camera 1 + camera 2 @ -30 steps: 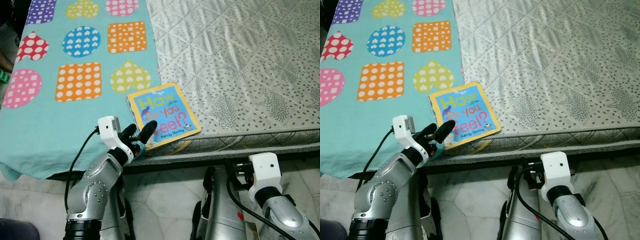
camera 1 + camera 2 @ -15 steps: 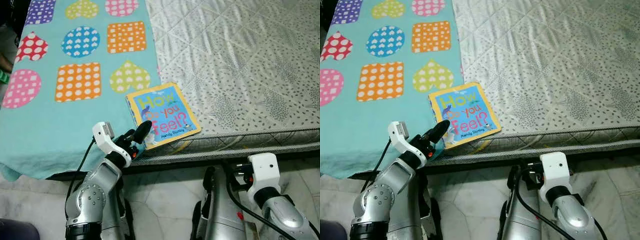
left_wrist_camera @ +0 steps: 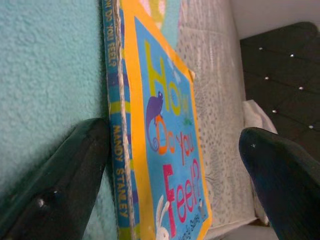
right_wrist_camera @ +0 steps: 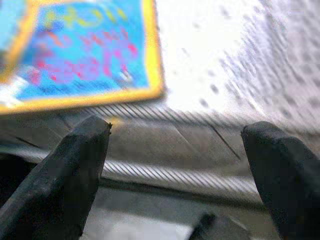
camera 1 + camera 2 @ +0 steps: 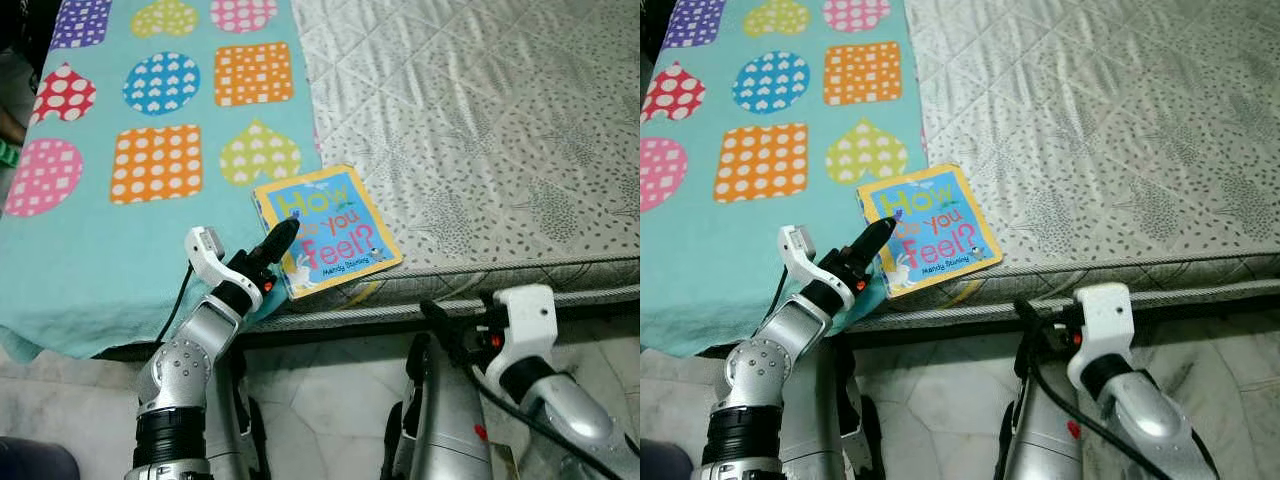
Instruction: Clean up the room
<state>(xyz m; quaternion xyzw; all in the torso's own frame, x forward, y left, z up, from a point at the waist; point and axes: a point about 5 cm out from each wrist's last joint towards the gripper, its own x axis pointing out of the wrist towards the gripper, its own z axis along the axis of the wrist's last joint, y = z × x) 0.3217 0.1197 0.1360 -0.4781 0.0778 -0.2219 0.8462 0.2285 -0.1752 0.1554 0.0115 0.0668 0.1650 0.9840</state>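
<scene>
A children's board book (image 5: pixel 326 231), blue with a yellow border and the title "How Do You Feel?", lies flat near the front edge of the bed. My left gripper (image 5: pixel 278 238) reaches up from below to the book's left edge. In the left wrist view it is open, one finger (image 3: pixel 60 185) against the book's spine (image 3: pixel 116 145) and the other finger (image 3: pixel 285 185) out beyond the cover. My right gripper (image 5: pixel 447 322) is open below the mattress edge, facing the book's near corner (image 4: pixel 85 55), with nothing between its fingers.
A teal blanket (image 5: pixel 150 150) with coloured hearts, circles and squares covers the bed's left part, and the book's left edge rests on it. A grey patterned mattress (image 5: pixel 480 130) fills the right. Marble floor (image 5: pixel 330 400) lies below the bed edge.
My left gripper has moved slightly forward until its finger meets the book's spine. My right wrist has lifted slightly toward the mattress edge. The book has not moved.
</scene>
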